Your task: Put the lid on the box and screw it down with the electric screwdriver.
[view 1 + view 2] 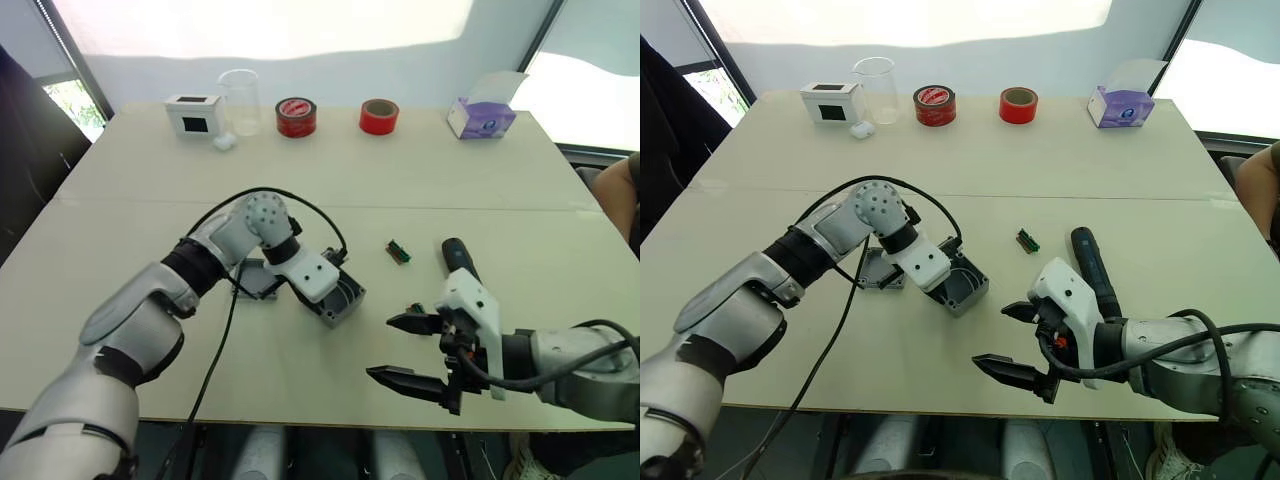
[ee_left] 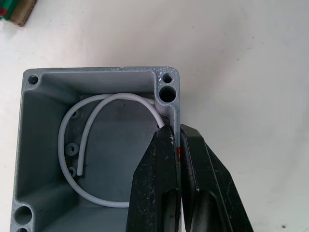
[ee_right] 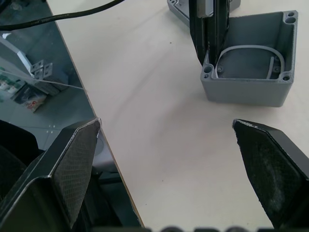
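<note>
The grey box stands open on the table with a white wire curled inside. My left gripper is shut on the box's side wall, one finger inside and one outside. The lid lies flat just beyond the box to its left, partly hidden by my left arm. The black electric screwdriver lies on the table to the right. My right gripper hovers open near the table's front edge, close in front of the screwdriver, holding nothing; its view shows the box ahead.
A small green part lies between box and screwdriver. Along the far edge stand a white box with a black window, a clear beaker, two red tape rolls, and a tissue box. A person's arm shows at right.
</note>
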### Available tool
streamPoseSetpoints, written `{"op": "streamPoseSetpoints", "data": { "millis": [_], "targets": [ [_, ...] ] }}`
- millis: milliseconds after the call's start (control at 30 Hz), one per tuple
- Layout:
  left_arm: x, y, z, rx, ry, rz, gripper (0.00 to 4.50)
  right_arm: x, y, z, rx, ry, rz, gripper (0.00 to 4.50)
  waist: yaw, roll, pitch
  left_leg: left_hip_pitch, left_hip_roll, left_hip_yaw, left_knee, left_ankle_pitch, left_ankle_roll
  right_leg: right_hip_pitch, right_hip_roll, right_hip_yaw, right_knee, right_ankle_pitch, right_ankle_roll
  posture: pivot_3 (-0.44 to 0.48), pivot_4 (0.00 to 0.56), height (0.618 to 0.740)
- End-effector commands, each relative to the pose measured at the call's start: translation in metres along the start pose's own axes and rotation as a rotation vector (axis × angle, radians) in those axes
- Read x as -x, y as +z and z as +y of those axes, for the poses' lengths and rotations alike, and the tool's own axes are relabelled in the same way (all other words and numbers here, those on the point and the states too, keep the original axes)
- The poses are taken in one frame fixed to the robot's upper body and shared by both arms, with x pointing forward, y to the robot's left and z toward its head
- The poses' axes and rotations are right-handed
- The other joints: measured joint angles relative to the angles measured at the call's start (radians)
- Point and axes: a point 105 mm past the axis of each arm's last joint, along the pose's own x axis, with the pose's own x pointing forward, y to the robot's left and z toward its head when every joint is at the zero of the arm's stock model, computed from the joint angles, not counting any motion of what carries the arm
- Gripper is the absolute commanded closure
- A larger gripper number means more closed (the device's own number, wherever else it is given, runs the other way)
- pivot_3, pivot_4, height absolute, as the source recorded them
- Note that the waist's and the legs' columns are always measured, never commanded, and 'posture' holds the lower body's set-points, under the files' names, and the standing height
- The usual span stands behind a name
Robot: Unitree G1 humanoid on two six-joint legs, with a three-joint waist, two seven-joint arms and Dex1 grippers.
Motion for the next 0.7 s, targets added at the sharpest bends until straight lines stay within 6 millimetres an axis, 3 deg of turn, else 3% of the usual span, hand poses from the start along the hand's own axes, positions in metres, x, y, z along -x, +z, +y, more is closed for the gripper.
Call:
{"op": "streamPoseSetpoints", "data": {
  "millis": [33, 67, 133, 267, 433, 567, 700],
  "targets": [
    [0.009, -0.001, 0.005, -0.021, 0.0, 0.043, 3.61, 0.0, 0.009, 0.005, 0.031, 0.009, -0.032, 0.0, -0.001, 0.0, 0.0, 0.0, 0.0, 0.0, 0.0, 0.0, 0.0, 0.0, 0.0, 0.0, 0.0, 0.0, 0.0, 0.0, 0.15, 0.74],
    [0.013, 0.002, 0.006, -0.005, 0.012, 0.026, 3.13, -0.001, 0.009, 0.004, 0.032, 0.011, -0.032, 0.0, -0.001, 0.0, 0.0, 0.0, 0.0, 0.0, 0.0, 0.0, 0.0, 0.0, 0.0, 0.0, 0.0, 0.0, 0.0, 0.0, 0.15, 0.74],
    [0.023, 0.006, 0.006, 0.019, 0.042, 0.006, 2.6, -0.002, 0.01, 0.004, 0.035, 0.017, -0.031, 0.0, -0.003, 0.0, 0.0, 0.0, 0.0, 0.0, 0.0, 0.0, 0.0, 0.0, 0.0, 0.0, 0.0, 0.0, 0.0, 0.0, 0.15, 0.74],
    [0.059, 0.013, 0.002, 0.094, 0.136, -0.019, 2.6, -0.004, 0.012, 0.004, 0.048, 0.036, -0.027, 0.0, -0.006, 0.0, 0.0, 0.0, 0.001, 0.0, 0.0, 0.0, 0.0, -0.001, 0.001, 0.0, 0.0, 0.0, 0.0, 0.0, 0.15, 0.74],
    [0.114, 0.022, -0.012, 0.34, 0.345, -0.123, 2.6, -0.004, 0.024, 0.005, 0.091, 0.08, -0.05, 0.0, -0.009, 0.0, 0.0, 0.0, 0.002, 0.0, 0.0, 0.0, 0.0, -0.001, 0.002, 0.0, 0.0, 0.0, 0.0, 0.0, 0.15, 0.74],
    [0.143, -0.012, -0.022, 0.746, 0.688, -0.005, 2.6, -0.011, 0.047, 0.006, 0.174, 0.128, -0.112, 0.0, -0.013, 0.0, 0.0, 0.0, 0.002, -0.001, 0.0, 0.0, 0.0, 0.0, 0.002, 0.0, 0.0, 0.0, 0.0, 0.0, 0.15, 0.74],
    [0.146, -0.044, -0.06, 1.222, 0.881, 0.179, 2.6, -0.027, 0.064, 0.006, 0.272, 0.146, -0.144, 0.0, -0.023, 0.0, 0.0, 0.001, 0.002, -0.002, 0.0, 0.0, 0.0, 0.0, 0.003, 0.0, 0.002, 0.0, 0.001, 0.0, 0.15, 0.74]
  ]
}}
